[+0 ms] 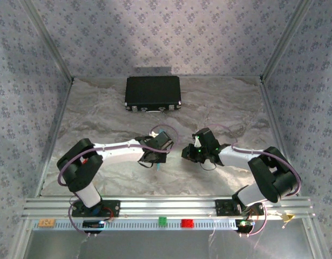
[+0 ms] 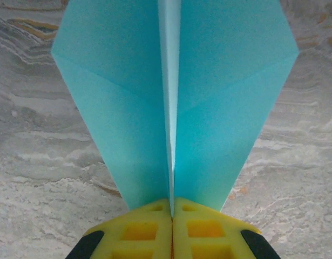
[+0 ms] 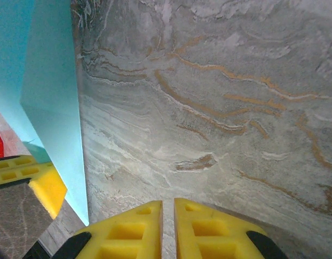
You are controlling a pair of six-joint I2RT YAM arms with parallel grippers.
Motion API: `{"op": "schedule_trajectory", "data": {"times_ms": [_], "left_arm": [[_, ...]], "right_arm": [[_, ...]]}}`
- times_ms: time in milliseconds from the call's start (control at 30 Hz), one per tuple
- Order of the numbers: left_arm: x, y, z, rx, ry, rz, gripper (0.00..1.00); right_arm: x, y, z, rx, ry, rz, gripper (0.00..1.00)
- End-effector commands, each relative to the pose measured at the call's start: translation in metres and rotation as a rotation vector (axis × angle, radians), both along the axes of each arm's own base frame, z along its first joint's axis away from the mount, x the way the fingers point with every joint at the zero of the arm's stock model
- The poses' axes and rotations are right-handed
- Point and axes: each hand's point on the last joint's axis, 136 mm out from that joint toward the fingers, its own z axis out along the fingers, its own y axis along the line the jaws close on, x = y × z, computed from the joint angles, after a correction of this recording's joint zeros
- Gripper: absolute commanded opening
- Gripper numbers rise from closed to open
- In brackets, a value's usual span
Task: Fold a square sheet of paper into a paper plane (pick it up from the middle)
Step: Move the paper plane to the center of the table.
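rail (image 1: 155,208): near edge; a red block (image 1: 186,222) sat on it, well apart from the work and judged no hazard.
left gripper (image 2: 171,216): fingers pressed together on the centre crease of the plane (image 2: 219,108), pinching it at one narrow end.
plane: light blue, a wing spread to either side of the crease, reaching away from the left gripper over the table (image 1: 117,172).
plane corner: in the right wrist view a sharp corner hung close to the table; whether it touched could not be told.
pinch: only a short end of the crease was held, so a quick swing would probably let the thin paper swivel or slip out.
wings: unsupported; pushing down would likely buckle the low corner and spoil the folds.
right gripper (image 3: 168,208): fingers almost together, a thin slit between them, nothing in it; it stood just beside the plane's edge.
gap between grippers: small; a sideways move by the right gripper would probably knock a wing, bend it or tug the plane from the pinch, and the two grippers could collide.
release: opening the left fingers with nothing under the plane would likely drop it askew.
case (image 1: 153,93): black, at the far edge, well apart; judged no hazard.
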Motion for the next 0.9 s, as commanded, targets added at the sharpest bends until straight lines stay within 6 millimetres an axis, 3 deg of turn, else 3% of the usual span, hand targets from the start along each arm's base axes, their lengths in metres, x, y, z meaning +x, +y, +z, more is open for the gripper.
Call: {"op": "schedule_trajectory", "data": {"times_ms": [0,867], "left_arm": [[0.0001,-0.0079,0.0017,-0.001,0.007,-0.027,0.08],[0.0005,-0.007,-0.0027,0.021,0.01,-0.044,0.16]], "right_arm": [[0.0048,0.0048,0.0101,0.006,-0.027,0.011,0.15],[0.0051,0.0043,0.0093,0.004,-0.025,0.008,0.15]]}}
